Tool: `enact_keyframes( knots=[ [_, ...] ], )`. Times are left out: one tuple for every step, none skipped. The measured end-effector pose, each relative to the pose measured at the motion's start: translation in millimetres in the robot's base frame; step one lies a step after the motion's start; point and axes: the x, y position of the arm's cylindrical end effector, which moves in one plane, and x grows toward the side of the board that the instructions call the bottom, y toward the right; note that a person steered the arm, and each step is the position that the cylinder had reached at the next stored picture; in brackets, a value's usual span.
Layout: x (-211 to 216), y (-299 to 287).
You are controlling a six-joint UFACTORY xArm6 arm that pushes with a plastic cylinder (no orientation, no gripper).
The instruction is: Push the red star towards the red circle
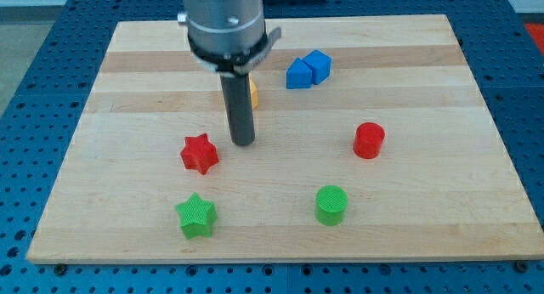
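Red star (200, 153) sits left of centre on the tabletop (425, 217), well apart from the red circle (369, 140) at the view's right. The arm has no hand and holds nothing; its tip (243, 143) stands just beside the star's upper right. The approach seems unfinished: next the tip needs to get round to the star's left side, then push rightward.

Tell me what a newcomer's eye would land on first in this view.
First the dark rod coming down from the view's top, my tip resting just to the upper right of the red star. Next the red circle far toward the view's right, and the blue block near the top.
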Motion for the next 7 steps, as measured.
enact_keyframes(
  knots=[
    [32.6,-0.6],
    [32.6,-0.6],
    [89.5,17.0],
    [141.7,21.3],
    [142.5,20.2],
    [142.1,3.6],
    [142.3,-47.1]
  ],
)
